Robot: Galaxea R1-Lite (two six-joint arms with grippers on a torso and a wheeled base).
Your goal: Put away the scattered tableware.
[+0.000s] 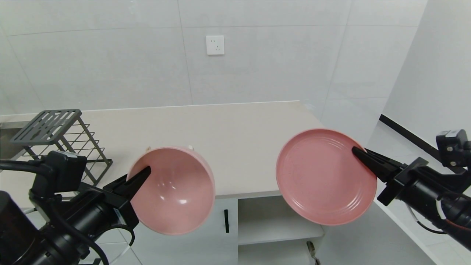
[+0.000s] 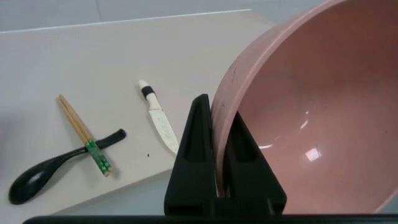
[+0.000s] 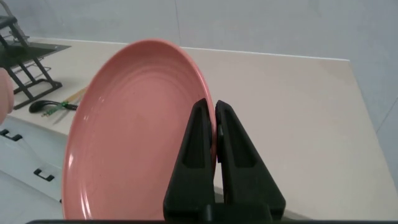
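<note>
Left gripper (image 1: 146, 171) is clamped on the bowl (image 1: 176, 191) rim, right gripper (image 1: 356, 151) clamped on the plate (image 1: 323, 176) rim. Both are held tilted in the air at the counter (image 1: 228, 136) front edge. Risk: with thin rim pinches, either dish may swivel, slip out, or knock the counter edge. Bowl and plate carry nothing. Spoon (image 2: 37, 180), chopsticks (image 2: 81, 134) and knife (image 2: 158, 121) lie on the counter near its front edge.

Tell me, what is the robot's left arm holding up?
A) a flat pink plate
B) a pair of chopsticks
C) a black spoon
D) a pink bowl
D: the left jaws are shut on the rim of the pink bowl. The pink plate is in the right jaws, and the black spoon lies on the counter.
</note>
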